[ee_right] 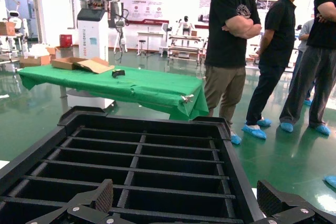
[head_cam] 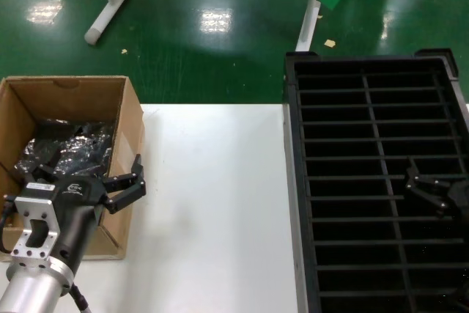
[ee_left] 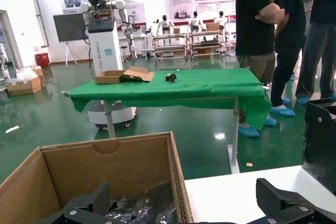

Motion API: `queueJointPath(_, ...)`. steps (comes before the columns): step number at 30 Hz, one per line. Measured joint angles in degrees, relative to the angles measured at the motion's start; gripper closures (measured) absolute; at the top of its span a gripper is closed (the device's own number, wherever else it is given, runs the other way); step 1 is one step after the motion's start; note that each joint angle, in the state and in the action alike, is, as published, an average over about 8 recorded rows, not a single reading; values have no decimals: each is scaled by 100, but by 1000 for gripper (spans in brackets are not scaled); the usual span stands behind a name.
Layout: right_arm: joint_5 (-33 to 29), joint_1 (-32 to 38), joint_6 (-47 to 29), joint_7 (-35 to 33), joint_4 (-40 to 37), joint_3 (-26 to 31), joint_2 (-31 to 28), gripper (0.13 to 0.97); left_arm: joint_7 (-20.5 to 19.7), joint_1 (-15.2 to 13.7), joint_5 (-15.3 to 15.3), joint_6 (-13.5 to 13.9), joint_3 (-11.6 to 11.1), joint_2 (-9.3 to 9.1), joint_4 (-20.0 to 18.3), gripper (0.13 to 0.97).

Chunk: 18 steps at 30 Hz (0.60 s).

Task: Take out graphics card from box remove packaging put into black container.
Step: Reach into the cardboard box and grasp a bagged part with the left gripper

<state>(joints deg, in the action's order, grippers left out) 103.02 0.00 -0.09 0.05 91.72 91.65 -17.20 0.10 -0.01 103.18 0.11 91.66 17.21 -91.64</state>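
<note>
The brown box [head_cam: 130, 119] stands open at the table's left edge. Inside it lies the crinkly silvery-grey packaging [head_cam: 69, 148]; the graphics card is hidden. My left gripper [head_cam: 89, 174] hovers open over the box's near right corner, one finger [head_cam: 134, 175] outside the right wall and the other inside above the bag. In the left wrist view the box wall [ee_left: 178, 182] runs between the spread fingertips [ee_left: 275, 198], with the packaging [ee_left: 131, 211] below. My right gripper [head_cam: 432, 190] hangs open and empty over the black container [head_cam: 293, 181], whose slots [ee_right: 142, 166] fill the right wrist view.
The white table [head_cam: 212, 203] lies bare between box and container. Beyond its far edge is green floor with white stand legs [head_cam: 110, 5]. The wrist views show a green-covered table [ee_left: 173, 87] and people [ee_right: 231, 45] standing farther off.
</note>
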Motion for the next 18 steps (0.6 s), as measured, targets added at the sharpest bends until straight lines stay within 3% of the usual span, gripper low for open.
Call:
queueJointPath(6,0,0,0,0,0,0,0,129,-1,-11,3,16,-3,14,9,132)
queueJointPath(10,0,0,0,0,0,0,0,129,-31,-108,46,176,-40,137,94,132)
queueJointPath(14,0,0,0,0,0,0,0,129,-93,-292,168,542,-130,396,263,132)
queueJointPath(18,0,0,0,0,0,0,0,129,-22,-493,338,1080,-280,694,452,132)
